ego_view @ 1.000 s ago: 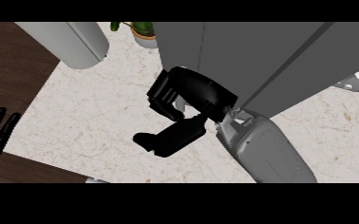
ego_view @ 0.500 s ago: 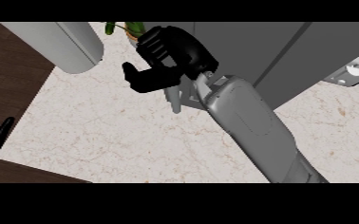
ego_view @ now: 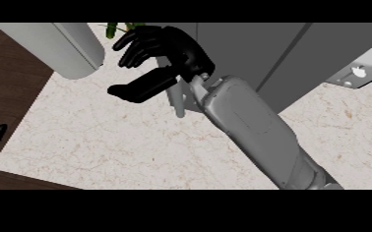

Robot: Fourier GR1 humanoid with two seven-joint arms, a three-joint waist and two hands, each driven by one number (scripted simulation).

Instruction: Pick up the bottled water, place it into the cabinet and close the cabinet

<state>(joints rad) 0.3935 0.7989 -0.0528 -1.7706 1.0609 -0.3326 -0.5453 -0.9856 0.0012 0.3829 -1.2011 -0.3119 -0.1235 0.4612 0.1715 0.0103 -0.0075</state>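
Note:
The grey cabinet [ego_view: 247, 49] stands at the back of the counter, its door fronts looking closed, with a thin vertical handle [ego_view: 178, 103] at its lower left. My right hand [ego_view: 170, 54] is up against the cabinet's left front. Its fingers [ego_view: 134, 46] are relaxed and spread to the left, and the thumb [ego_view: 141, 86] sticks out low and left. It holds nothing. The grey forearm [ego_view: 247, 128] comes in from the lower right and hides part of the door. No water bottle shows in this view. My left hand is out of the picture but for a fingertip at the left edge.
A big grey rounded body [ego_view: 65, 49] stands at the back left, with green plant leaves [ego_view: 120, 28] beside it. The speckled counter [ego_view: 102, 137] ends at a dark wooden strip [ego_view: 18, 86] on the left. A grey bracket [ego_view: 355, 71] sits at the right edge.
My right hand has risen from the counter's middle to the cabinet's upper left front. In the last half second its fingers spread out to the left.

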